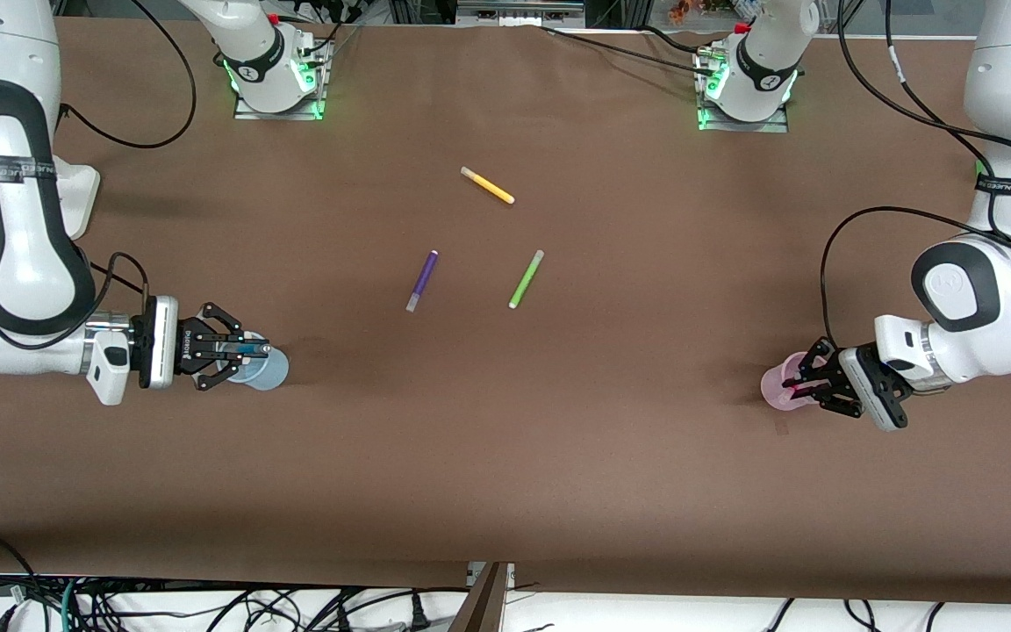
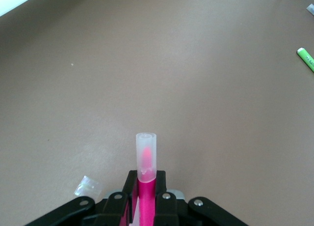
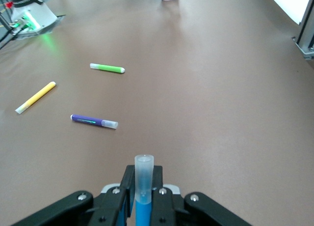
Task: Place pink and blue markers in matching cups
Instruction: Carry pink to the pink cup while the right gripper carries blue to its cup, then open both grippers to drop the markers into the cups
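My right gripper [image 1: 253,352] is shut on the blue marker [image 1: 245,351] and holds it tilted over the pale blue cup [image 1: 268,370], toward the right arm's end of the table. In the right wrist view the marker's pale cap [image 3: 143,169] sticks out past the gripper [image 3: 143,176]. My left gripper [image 1: 795,383] is shut on the pink marker [image 1: 799,384] over the pale pink cup [image 1: 777,386], toward the left arm's end. In the left wrist view its cap [image 2: 146,156] sticks out past the gripper [image 2: 145,180], and a translucent scrap on the table shows beside it.
A purple pen [image 1: 422,280], a lime-green pen [image 1: 526,279] and a yellow pen [image 1: 487,185] lie mid-table between the cups; all three show in the right wrist view, purple [image 3: 93,121], green [image 3: 107,68], yellow [image 3: 35,97]. The arms' bases [image 1: 277,83] stand along the table's edge farthest from the front camera.
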Controlling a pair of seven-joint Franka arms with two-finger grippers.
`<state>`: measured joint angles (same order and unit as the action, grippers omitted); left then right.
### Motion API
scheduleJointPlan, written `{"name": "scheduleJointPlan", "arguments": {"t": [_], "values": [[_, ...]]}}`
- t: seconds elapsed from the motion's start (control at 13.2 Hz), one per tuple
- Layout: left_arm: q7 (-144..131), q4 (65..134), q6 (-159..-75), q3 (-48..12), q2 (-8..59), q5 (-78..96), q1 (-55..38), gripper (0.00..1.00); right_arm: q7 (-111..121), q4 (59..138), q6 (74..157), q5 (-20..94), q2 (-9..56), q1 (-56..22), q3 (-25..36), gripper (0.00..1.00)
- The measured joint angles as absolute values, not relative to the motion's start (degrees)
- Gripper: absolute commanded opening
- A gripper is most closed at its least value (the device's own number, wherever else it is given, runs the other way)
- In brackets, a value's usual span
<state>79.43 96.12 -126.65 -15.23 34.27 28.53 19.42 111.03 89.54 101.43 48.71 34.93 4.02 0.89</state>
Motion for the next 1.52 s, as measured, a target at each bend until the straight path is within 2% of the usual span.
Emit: {"name": "scheduleJointPlan", "arguments": {"t": [0.08,0.15,0.23,0.3,0.38,0.68,0.98,1.21,1.52], "values": [[79.7,96.1,-126.7,-15.2,34.3,28.5,19.8,0.0,112.2,89.5,100.8,49.3,35.2,4.5,0.9,0.01],[80.0,96.1,-126.7,-15.2,34.4,28.5,20.0,0.0,112.9,89.5,100.4,49.6,35.3,4.8,0.9,0.23],[80.1,96.2,-126.7,-15.2,34.4,28.5,20.2,0.22,113.0,89.5,100.1,49.8,35.5,5.0,0.9,0.96],[80.2,96.2,-126.7,-15.2,34.4,28.5,20.3,0.76,112.9,89.5,99.9,49.9,35.6,5.1,0.9,1.0],[80.2,96.2,-126.7,-15.2,34.4,28.5,20.4,1.0,112.0,89.5,99.9,50.0,35.7,5.1,0.9,1.0],[82.5,96.2,-126.7,-15.2,34.4,29.4,20.5,1.0,95.2,87.6,99.9,49.1,35.3,5.0,0.6,1.0],[77.5,95.2,-125.7,-15.5,33.5,29.9,20.7,1.0,65.0,81.2,99.1,36.8,33.8,3.1,-0.3,1.0],[59.4,94.4,-121.3,-16.6,28.2,25.6,20.2,1.0,41.6,76.2,95.7,26.4,33.0,-0.3,-0.3,1.0],[29.2,89.8,-108.8,-17.2,19.7,11.7,15.9,1.0,19.3,72.9,90.0,14.9,31.4,-3.7,-0.3,1.0]]}}
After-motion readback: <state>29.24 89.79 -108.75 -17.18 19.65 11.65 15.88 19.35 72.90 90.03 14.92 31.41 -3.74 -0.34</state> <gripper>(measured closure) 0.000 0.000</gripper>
